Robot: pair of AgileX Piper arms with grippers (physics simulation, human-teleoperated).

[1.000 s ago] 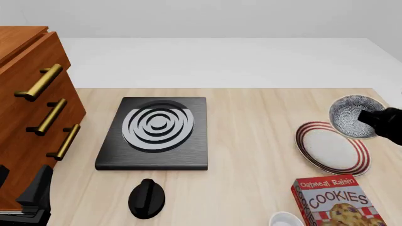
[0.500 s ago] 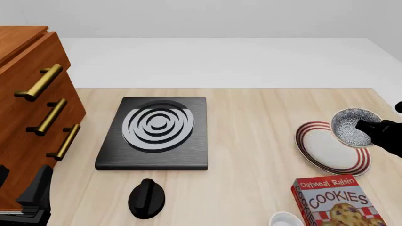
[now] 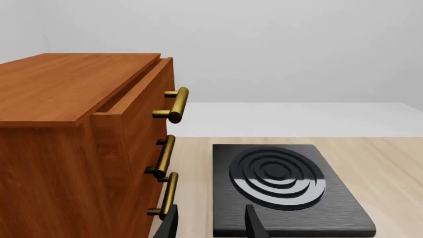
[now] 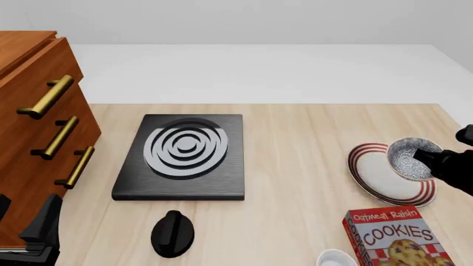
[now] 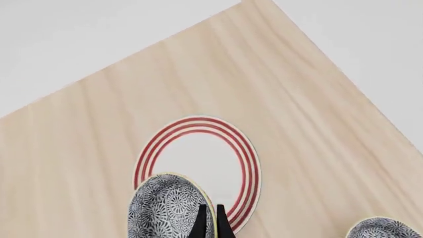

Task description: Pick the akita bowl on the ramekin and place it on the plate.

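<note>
Bowl (image 4: 409, 157) hangs tilted over the plate (image 4: 377, 176), its rim pinched by the closed right tool (image 5: 210, 223), for placement; left tool (image 3: 210, 225) gapes idle.

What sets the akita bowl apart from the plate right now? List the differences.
The akita bowl is speckled grey and white inside; the plate is plain white with red rings near its rim. The bowl is smaller and deeper, the plate wider and flatter. The bowl is gripped at its rim by the right pincer, over the plate; the plate lies on the table. Both are round.
</note>
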